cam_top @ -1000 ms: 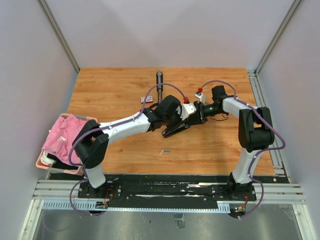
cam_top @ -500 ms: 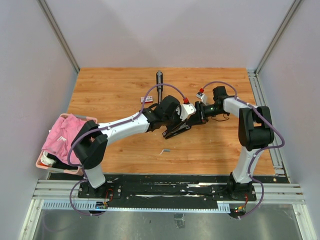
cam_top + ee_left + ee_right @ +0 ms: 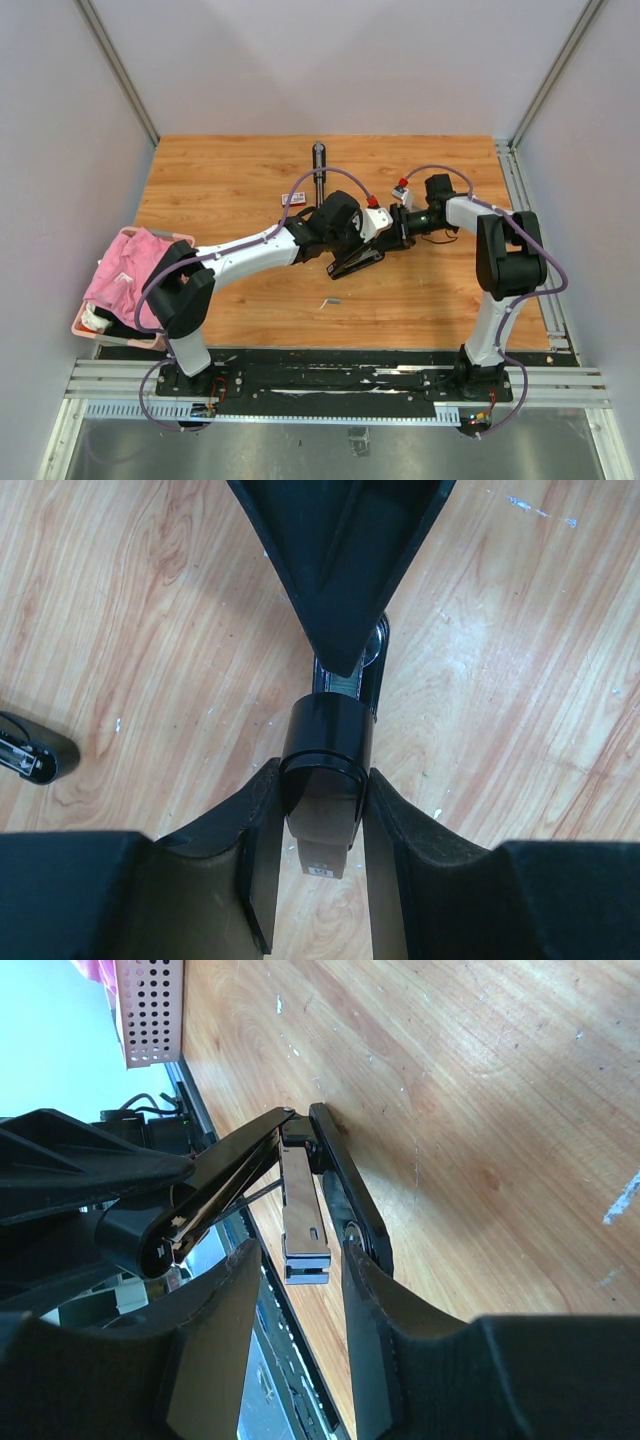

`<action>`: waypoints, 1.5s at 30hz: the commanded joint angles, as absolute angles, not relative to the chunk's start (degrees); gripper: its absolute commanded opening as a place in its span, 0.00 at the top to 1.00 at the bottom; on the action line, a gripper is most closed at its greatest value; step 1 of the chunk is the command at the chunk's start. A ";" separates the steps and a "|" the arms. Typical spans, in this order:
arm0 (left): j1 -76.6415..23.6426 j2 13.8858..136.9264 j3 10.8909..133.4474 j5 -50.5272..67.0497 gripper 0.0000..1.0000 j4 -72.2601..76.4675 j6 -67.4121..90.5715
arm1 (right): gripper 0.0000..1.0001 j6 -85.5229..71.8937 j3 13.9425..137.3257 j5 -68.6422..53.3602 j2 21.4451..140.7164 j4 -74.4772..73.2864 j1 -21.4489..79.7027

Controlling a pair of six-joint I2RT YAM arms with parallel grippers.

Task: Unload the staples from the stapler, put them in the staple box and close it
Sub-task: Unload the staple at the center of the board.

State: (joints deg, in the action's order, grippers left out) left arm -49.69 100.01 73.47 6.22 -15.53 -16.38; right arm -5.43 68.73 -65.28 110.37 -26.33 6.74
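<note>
The black stapler [image 3: 356, 261] hangs swung open above the middle of the table. My left gripper [image 3: 322, 815] is shut on its rounded black top cover [image 3: 325, 745], also shown in the top view [image 3: 350, 240]. From the right, my right gripper [image 3: 300, 1260] stands open around the silvery magazine [image 3: 305, 1210]. One finger [image 3: 365, 1280] rests against the stapler's black base arm, and the other stays apart from the magazine. A short silvery strip of staples [image 3: 331, 300] lies on the wood nearer the arm bases.
A small red-and-white box [image 3: 293, 199] and a long black bar [image 3: 319, 170] lie at the back of the table. A pink cloth [image 3: 128, 268] fills a basket at the left edge. A perforated basket wall [image 3: 150, 1010] shows in the right wrist view.
My right gripper has edged very slightly toward the front and its jaws have narrowed a little. The left gripper keeps its hold.
</note>
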 commanded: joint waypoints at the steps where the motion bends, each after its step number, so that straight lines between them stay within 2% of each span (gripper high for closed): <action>1: -49.83 97.15 74.14 7.02 1.00 -12.22 -15.98 | 0.61 -6.15 68.13 -68.00 111.74 -25.75 7.32; 11: -49.92 97.31 74.24 7.18 1.00 -12.13 -15.91 | 0.67 -6.08 68.35 -69.26 112.94 -25.76 8.65; 18: -50.00 97.85 74.56 7.49 1.00 -12.35 -15.80 | 0.82 -6.06 68.43 -70.76 113.20 -25.67 9.09; 23: -50.01 98.39 75.41 7.42 0.99 -12.97 -15.73 | 0.86 -6.23 68.42 -71.20 112.99 -25.69 9.25; 26: -50.01 98.88 75.83 7.38 0.88 -13.54 -15.94 | 0.87 -6.37 68.49 -71.20 112.55 -25.66 9.39; 28: -50.09 99.49 76.62 7.19 0.73 -14.28 -16.07 | 0.87 -6.49 68.44 -71.24 112.28 -25.54 9.48; 29: -50.14 99.90 77.02 6.82 0.60 -14.58 -16.08 | 0.88 -6.62 68.42 -71.28 112.13 -25.45 9.56; 30: -50.22 100.24 77.31 6.35 0.52 -14.78 -16.14 | 0.88 -6.67 68.37 -71.33 111.96 -25.34 9.60; 34: -50.45 101.78 78.83 5.34 0.32 -15.69 -16.46 | 0.89 -6.85 68.30 -71.50 111.47 -25.27 10.02; 40: -50.95 104.50 82.30 5.68 0.20 -18.42 -17.22 | 0.89 -7.03 68.26 -71.89 111.01 -25.26 10.52; 45: -51.15 107.01 85.07 6.79 0.17 -20.48 -18.33 | 0.90 -6.98 68.34 -72.31 110.79 -25.28 10.64</action>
State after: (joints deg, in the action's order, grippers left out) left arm -50.68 105.08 82.26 5.80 -18.26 -16.84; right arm -6.22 68.71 -68.82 112.18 -25.08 9.26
